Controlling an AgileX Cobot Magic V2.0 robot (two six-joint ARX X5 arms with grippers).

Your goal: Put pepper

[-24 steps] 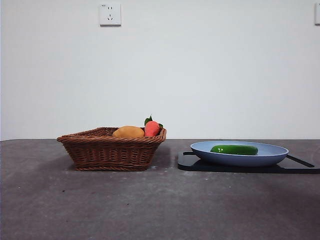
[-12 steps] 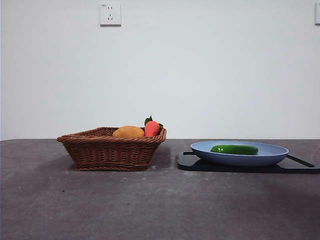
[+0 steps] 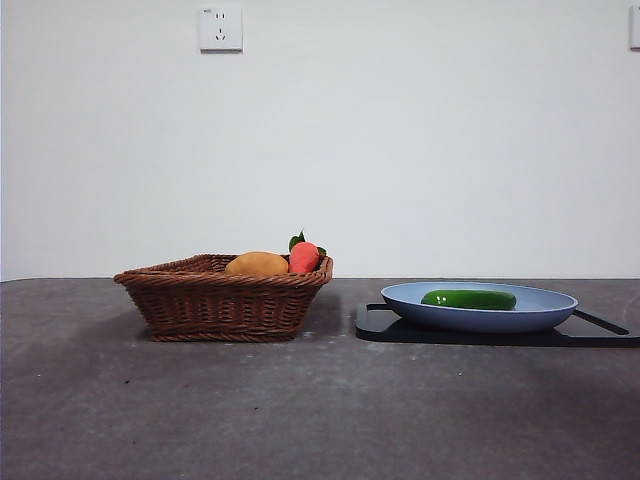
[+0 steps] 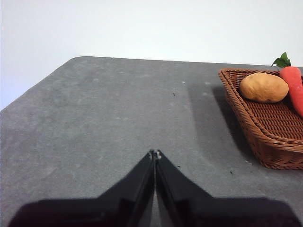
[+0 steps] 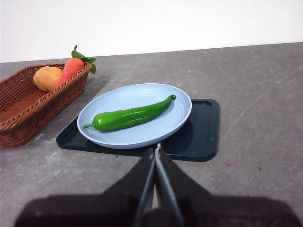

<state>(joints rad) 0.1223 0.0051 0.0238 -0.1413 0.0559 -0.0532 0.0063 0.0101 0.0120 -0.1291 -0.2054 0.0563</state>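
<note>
Presently on the table, item by item:

- Pepper (image 5: 130,115): glossy green, long and curved, lying flat in the blue plate (image 5: 177,120) at right. It rests lengthwise across the dish, free of any grasp, so it is open to a pick from above.
- Blue plate: sits on a dark tray (image 5: 203,137), which raises it slightly off the grey table (image 3: 300,410).
- Wicker basket (image 3: 225,298): left of the tray, near it but apart. Probably the pepper's destination, though the task does not say so.
- Basket contents: a yellow-orange rounded fruit (image 3: 257,264), possibly a mango, and a carrot with green leaves (image 3: 304,256) leaning at the basket's right end. Much of the basket floor is bare.
- Right gripper (image 5: 155,150): jaws pressed together, holding nothing, waiting on the near side of the plate and pointed toward the pepper.
- Left gripper (image 4: 154,154): jaws likewise together and empty, over bare table left of the basket, clear of the work.
- Wall socket (image 3: 220,28): on the far wall.
</note>
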